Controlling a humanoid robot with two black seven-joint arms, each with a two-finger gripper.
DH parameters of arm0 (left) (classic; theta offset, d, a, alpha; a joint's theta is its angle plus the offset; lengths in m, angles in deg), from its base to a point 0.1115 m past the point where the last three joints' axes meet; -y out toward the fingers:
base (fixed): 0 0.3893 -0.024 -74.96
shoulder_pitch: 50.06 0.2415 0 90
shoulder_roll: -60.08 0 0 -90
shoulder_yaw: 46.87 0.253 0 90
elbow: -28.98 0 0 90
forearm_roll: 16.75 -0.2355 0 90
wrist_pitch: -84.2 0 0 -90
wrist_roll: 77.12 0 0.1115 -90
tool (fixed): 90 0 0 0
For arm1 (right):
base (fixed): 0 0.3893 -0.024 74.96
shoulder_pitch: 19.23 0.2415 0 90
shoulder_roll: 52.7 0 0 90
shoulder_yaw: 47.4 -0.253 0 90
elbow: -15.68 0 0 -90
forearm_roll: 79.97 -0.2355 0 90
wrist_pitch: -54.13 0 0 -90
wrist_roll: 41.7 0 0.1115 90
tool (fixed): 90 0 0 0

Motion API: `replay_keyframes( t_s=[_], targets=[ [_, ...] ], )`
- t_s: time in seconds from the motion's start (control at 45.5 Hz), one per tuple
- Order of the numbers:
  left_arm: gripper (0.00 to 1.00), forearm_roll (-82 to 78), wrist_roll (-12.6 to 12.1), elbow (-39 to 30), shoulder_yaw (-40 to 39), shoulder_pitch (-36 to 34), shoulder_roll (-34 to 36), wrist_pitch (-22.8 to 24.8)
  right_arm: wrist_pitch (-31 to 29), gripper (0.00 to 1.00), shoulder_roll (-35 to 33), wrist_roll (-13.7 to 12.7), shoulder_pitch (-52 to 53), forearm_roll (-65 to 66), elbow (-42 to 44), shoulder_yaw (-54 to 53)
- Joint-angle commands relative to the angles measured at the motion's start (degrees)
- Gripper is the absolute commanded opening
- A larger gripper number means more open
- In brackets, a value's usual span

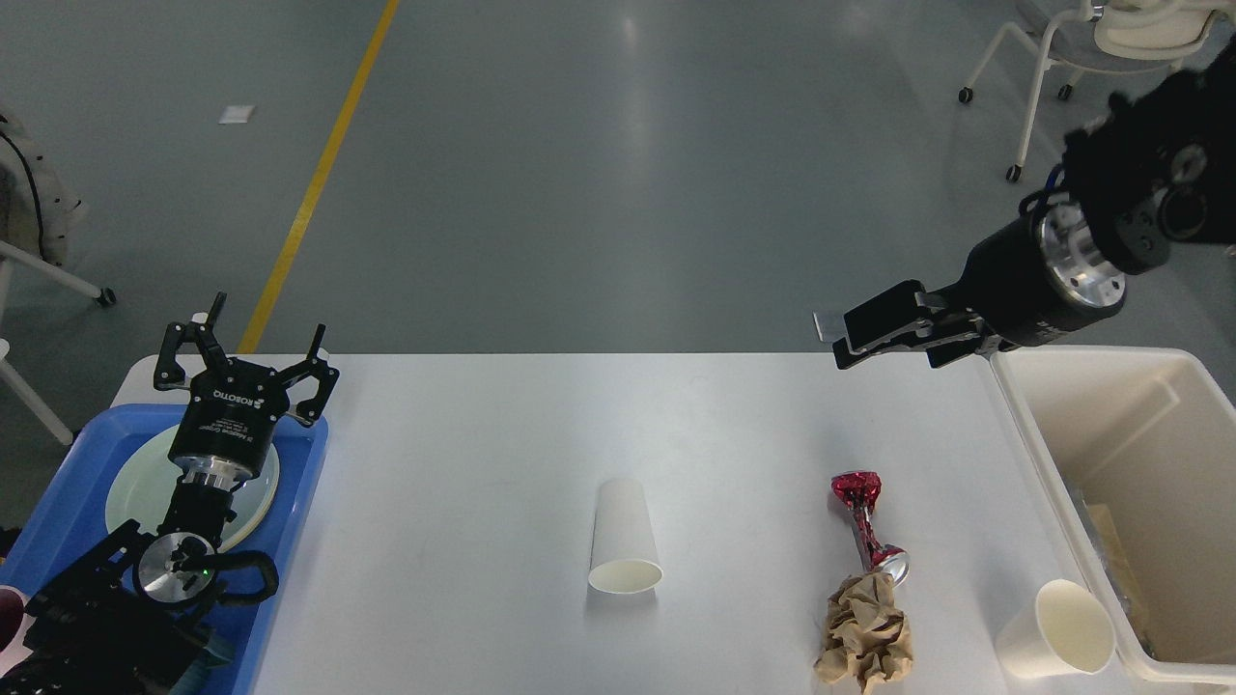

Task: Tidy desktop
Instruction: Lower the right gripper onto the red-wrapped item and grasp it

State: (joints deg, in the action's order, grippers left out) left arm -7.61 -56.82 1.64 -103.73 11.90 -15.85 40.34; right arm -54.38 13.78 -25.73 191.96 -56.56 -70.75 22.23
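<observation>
Head view: tabletop point(463, 463) spans the frame, white, far edge running left to right just under both my pincers. Remaining litter lies on its near half: a paper cup point(625, 536) on its side at centre, long axis near-to-far, mouth toward me; a crushed red can point(866, 526) right of centre with a brown paper wad point(865, 637) touching its near end; a second cup point(1058, 629) tipped just beside the bin point(1024, 425) at the right edge.

My right pincer point(850, 340) hangs above the far edge, fingers pointing left, wide apart, holding nothing. The can lies nearer me and almost straight below it, long axis near-to-far, so the right arm is the closer one; in my judgement it is the next pick. Open room surrounds the can except at the wad.

My left pincer point(253, 372) hovers over the blue tray point(299, 463) and plate point(130, 487), fingers spread, empty.
</observation>
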Motion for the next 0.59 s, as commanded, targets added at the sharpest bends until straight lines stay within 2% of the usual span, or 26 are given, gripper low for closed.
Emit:
replay_keyframes(
  t_s=[0.0, 0.066, 0.154, 0.285, 0.571],
  targets=[
    [1.0, 0.0, 0.0, 0.0, 0.0, 0.0, 0.0, 0.0, 17.35, 1.0, 7.25, 0.03, -17.19, -1.87, 9.34, 4.89],
    [1.0, 0.0, -0.09, 0.0, 0.0, 0.0, 0.0, 0.0, 20.44, 1.0, 9.1, 0.12, -24.05, -4.51, 12.51, 5.33],
    [1.0, 0.0, 0.0, 0.0, 0.0, 0.0, 0.0, 0.0, 21.4, 1.0, 11.91, 0.12, -31.25, -5.83, 15.14, 4.55],
    [1.0, 0.0, -0.09, 0.0, 0.0, 0.0, 0.0, 0.09, 21.76, 1.0, 13.41, 0.03, -36.72, -8.55, 17.61, 2.0],
    [1.0, 0.0, 0.0, 0.0, 0.0, 0.0, 0.0, 0.09, 21.85, 1.0, 14.38, 0.03, -46.12, -8.21, 29.38, 1.12]
  ],
)
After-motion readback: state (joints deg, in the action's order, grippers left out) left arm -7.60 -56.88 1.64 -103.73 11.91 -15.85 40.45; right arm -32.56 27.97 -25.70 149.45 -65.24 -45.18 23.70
